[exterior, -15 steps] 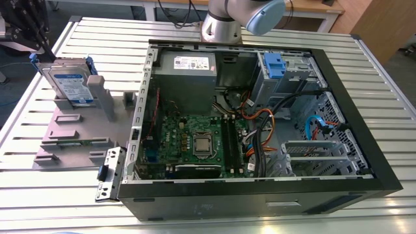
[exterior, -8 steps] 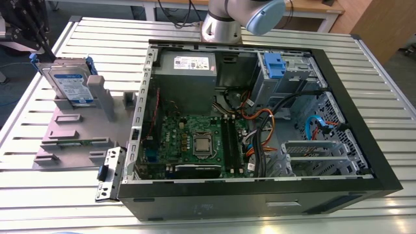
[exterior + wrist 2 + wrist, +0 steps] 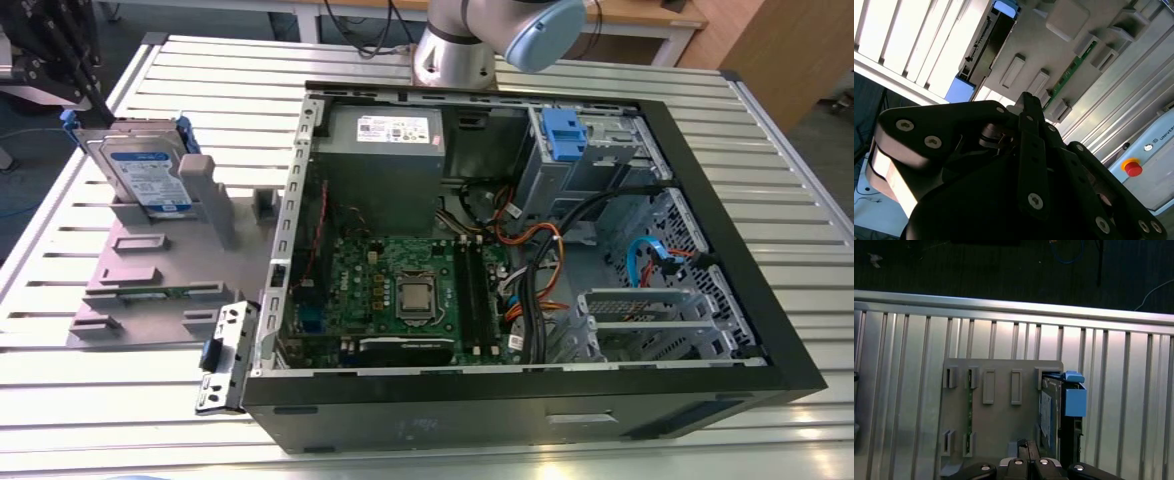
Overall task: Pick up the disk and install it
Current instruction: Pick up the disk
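The disk (image 3: 144, 170) stands on edge in a slot of a grey holder plate (image 3: 140, 290), on the exterior view's left beside the open computer case (image 3: 534, 400). It is silver with a blue-and-white label and blue rails. My gripper (image 3: 88, 100) hangs just above and behind the disk's upper end, shut and holding nothing. In the second wrist view the gripper (image 3: 1026, 97) points over the holder, with the disk (image 3: 986, 40) further off. In the first wrist view the gripper (image 3: 1024, 444) sits beside the disk (image 3: 1050, 410) and its blue rail (image 3: 1074, 400).
Inside the case lie a motherboard (image 3: 400, 290), a grey power supply (image 3: 380, 135), cable bundles (image 3: 534, 260) and a drive cage with a blue latch (image 3: 561, 130). A loose metal bracket (image 3: 227, 355) rests by the case's corner. The slatted metal table (image 3: 80, 400) ends close behind the holder.
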